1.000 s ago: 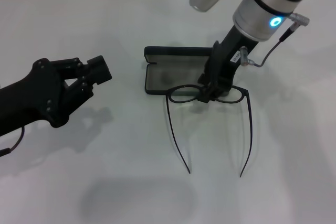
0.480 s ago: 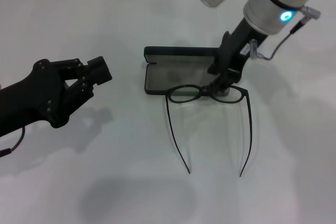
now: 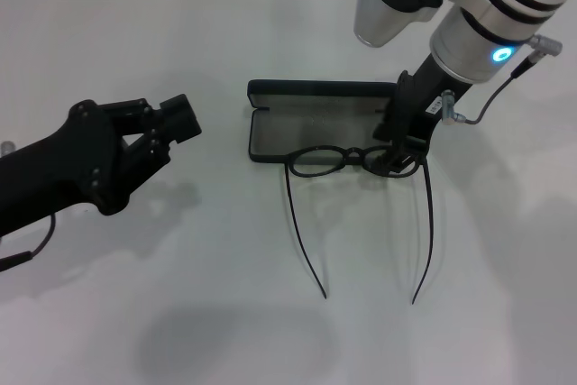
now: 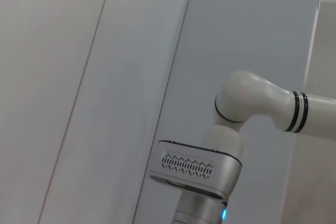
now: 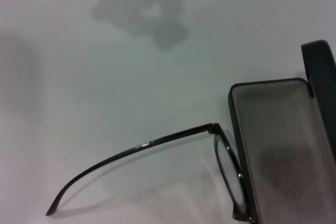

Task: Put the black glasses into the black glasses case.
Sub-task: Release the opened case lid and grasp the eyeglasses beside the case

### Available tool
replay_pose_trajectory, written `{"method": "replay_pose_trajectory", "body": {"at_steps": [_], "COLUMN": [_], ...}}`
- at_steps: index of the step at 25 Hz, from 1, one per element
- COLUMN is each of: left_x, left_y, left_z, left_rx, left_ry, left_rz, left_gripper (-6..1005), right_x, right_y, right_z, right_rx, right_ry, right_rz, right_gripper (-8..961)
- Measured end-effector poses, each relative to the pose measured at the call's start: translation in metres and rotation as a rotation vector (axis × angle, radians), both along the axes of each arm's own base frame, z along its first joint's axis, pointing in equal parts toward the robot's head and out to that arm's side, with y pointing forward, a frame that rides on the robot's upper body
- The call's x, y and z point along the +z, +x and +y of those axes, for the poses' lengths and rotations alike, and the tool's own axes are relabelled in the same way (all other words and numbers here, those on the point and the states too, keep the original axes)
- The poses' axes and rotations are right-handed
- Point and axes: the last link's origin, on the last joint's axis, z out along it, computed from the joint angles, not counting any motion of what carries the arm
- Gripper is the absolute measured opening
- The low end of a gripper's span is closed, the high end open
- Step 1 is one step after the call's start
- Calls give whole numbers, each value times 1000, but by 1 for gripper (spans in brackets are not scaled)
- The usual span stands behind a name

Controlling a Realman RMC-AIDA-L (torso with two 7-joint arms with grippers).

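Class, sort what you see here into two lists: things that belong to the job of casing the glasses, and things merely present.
Belongs to the job:
thin black plastic-framed glasses, temples unfolded
open black hinged hard glasses case
right gripper, at the glasses' front

Merely present:
left gripper, hovering apart at the robot's left
white table

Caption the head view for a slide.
Right gripper at the black glasses beside the open case; left gripper waits apart.

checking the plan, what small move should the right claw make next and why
Probably grip the frame first: the black glasses lie against the open black glasses case with both arms spread, and the right claw sits over the right lens. The left claw hovers far left.
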Motion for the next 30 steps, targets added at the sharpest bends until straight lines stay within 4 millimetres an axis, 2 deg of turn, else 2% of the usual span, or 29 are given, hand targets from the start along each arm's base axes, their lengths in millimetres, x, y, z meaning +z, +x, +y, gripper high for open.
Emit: {"method": "replay_pose_trajectory", "body": {"at_steps": [15, 30], "left_x": [-4, -10], "left_y": [-1, 0], "left_z": [2, 3], "left_rx": [-7, -6], "left_ry": [8, -14], "left_rz": [0, 5], "left_gripper": [110, 107], "right_x": [-4, -10], "right_y": [-2, 10], "right_z": [4, 4], "right_rx": [22, -8], "right_ry": [29, 15], "right_rz": [66, 130], "right_gripper": [429, 425]}}
